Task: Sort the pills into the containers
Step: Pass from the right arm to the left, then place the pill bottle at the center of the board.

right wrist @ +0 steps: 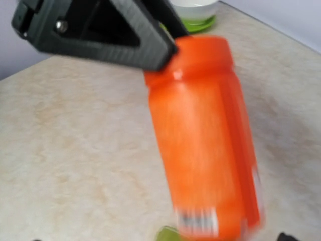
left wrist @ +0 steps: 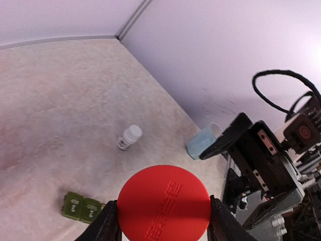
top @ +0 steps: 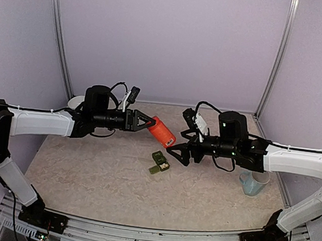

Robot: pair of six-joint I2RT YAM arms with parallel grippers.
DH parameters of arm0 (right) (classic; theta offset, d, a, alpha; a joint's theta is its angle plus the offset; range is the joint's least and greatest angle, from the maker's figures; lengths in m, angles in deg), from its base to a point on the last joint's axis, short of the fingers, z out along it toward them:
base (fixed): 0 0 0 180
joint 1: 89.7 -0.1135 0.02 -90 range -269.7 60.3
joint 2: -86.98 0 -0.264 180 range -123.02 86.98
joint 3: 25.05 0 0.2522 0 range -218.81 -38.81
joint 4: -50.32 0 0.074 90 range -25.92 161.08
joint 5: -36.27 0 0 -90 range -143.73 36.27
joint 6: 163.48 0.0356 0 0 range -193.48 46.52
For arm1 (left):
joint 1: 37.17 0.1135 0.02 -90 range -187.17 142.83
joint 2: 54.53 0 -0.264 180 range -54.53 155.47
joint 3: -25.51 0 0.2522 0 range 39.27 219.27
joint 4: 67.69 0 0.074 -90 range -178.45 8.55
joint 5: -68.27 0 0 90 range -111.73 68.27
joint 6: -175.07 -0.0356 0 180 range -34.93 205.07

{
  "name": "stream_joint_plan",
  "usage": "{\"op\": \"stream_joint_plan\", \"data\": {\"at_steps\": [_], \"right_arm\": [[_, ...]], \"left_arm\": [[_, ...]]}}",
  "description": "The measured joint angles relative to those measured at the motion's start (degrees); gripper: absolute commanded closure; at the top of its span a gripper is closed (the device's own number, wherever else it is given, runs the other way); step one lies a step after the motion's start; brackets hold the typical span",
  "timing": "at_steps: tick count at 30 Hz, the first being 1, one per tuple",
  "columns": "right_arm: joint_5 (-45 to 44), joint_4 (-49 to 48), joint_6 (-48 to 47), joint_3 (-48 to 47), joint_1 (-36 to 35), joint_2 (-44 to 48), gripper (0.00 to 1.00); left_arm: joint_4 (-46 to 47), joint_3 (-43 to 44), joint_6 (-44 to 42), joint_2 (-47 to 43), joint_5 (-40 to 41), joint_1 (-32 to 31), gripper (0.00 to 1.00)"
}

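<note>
Left gripper (top: 151,122) clamped on orange pill bottle (top: 162,131), frame centre, bottle tilted down-right. Right gripper (top: 176,154) jaws apart, just beside bottle's lower end. Green containers (top: 160,162) below.

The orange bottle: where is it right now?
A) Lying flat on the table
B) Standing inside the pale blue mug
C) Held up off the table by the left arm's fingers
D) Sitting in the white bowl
C: the orange bottle is clamped at one end between the left arm's fingers and hangs tilted above the table.
</note>
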Motion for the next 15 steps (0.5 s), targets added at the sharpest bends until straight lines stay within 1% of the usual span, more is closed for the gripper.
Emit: {"op": "stream_joint_plan", "data": {"at_steps": [3, 7, 15], "right_arm": [[-3.17, 0.26, -0.39, 0.00, 0.00, 0.00, 0.00], [-8.04, 0.98, -0.90, 0.00, 0.00, 0.00, 0.00], [-11.80, 1.22, -1.25, 0.07, 0.00, -0.07, 0.00]], "left_arm": [[-4.15, 0.02, -1.55, -1.40, 5.84, 1.53, 0.77], [-10.45, 0.17, -5.03, -2.01, 15.91, 2.40, 0.77], [-19.06, 0.17, -9.70, -1.99, 31.39, 5.51, 0.77]]}}
